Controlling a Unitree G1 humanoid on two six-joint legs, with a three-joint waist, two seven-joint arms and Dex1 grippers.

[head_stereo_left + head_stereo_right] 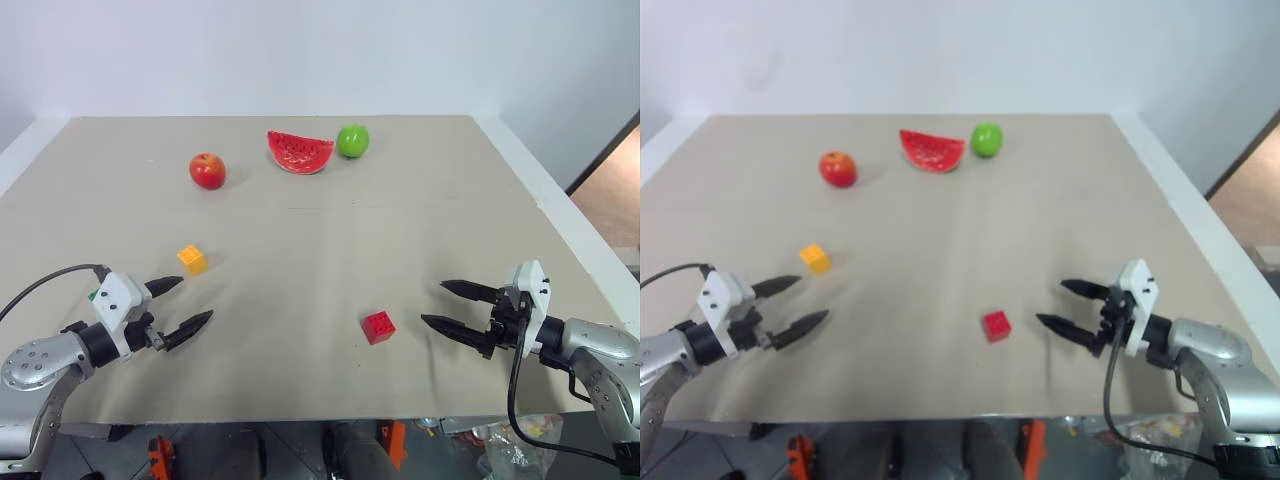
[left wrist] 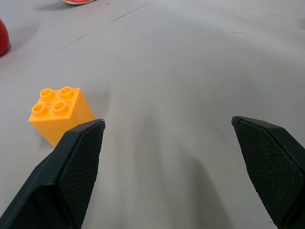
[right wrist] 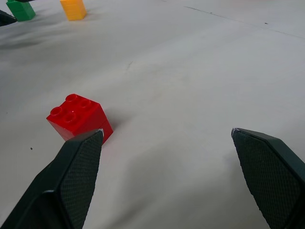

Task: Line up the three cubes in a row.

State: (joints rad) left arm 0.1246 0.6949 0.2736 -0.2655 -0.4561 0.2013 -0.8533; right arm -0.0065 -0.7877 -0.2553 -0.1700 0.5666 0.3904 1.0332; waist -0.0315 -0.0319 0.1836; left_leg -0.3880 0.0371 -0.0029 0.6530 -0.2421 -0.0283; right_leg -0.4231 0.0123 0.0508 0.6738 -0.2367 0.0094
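Note:
The orange-yellow cube (image 1: 192,259) sits on the table at the left, just beyond my left gripper (image 1: 195,300), which is open and holds nothing. The green cube (image 3: 20,9) lies close beside that gripper's wrist, mostly hidden behind it in the head views. The red cube (image 1: 379,326) rests near the front middle of the table. My right gripper (image 1: 433,303) stands open a short way to the right of it, fingers pointing toward it, and is not touching it. All three cubes have their studs up and lie apart from each other.
A red apple (image 1: 207,170), a watermelon slice (image 1: 299,152) and a green apple (image 1: 352,140) lie in a loose row at the far side of the beige table (image 1: 300,230). The table's front edge runs just below both grippers.

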